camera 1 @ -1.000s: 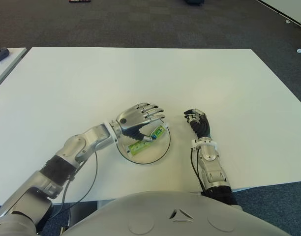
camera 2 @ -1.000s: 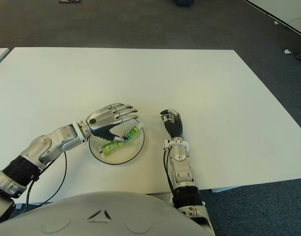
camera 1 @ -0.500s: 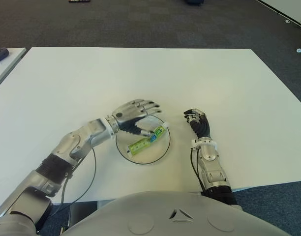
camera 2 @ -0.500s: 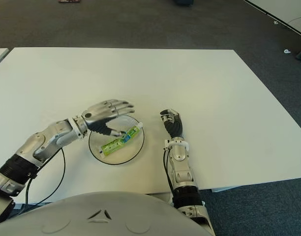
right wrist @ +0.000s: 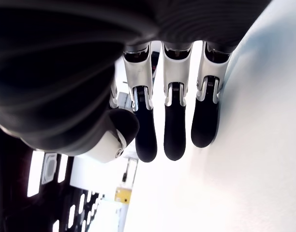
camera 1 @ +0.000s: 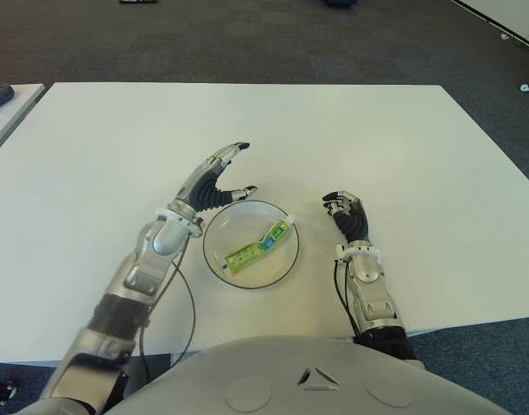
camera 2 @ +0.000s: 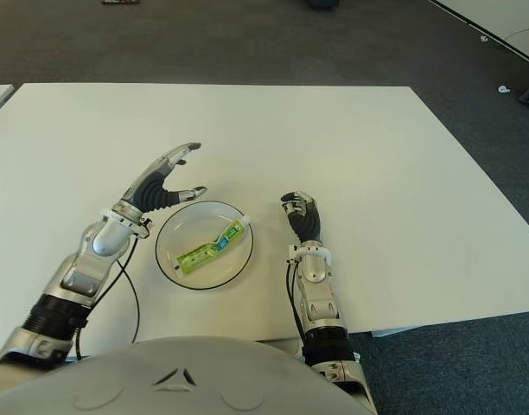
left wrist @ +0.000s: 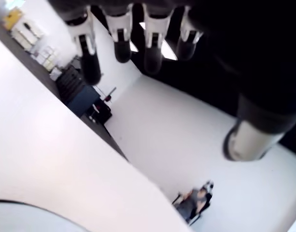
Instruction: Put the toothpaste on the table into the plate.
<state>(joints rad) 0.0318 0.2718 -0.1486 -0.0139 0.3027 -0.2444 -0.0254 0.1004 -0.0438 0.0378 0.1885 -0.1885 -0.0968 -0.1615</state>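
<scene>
- Left hand [camera 1: 214, 178]: metal-and-black multi-fingered hand, raised beside the left rim of the plate. Fingers spread and extended, thumb apart. It holds nothing.
- Right hand [camera 1: 347, 212]: shows on the white table just to the right of the plate. Fingers loosely curled side by side in its wrist view, nothing between them. Idle.
- Green-and-white toothpaste tube [camera 1: 259, 245]: lies flat inside the plate, diagonal, white cap end toward the far right rim and overhanging it slightly, crimped tail toward the near left. Touched by neither hand.
- Round white plate with a dark rim [camera 1: 215, 260]: sits on the table between the two hands, near the robot's edge.
- White rectangular table [camera 1: 351, 130]: bare surface around the plate.
- Judgement on the task: the tube is in the plate; placement appears complete.
- Handling, as judged: light, soft-walled and slightly slick; the body would dent under a hard pinch. Best hold is across the mid-body, thumb opposing fingers.
- Labels: a blue patch and pale printing are visible on the green body; no wording or brand can be read.
</scene>
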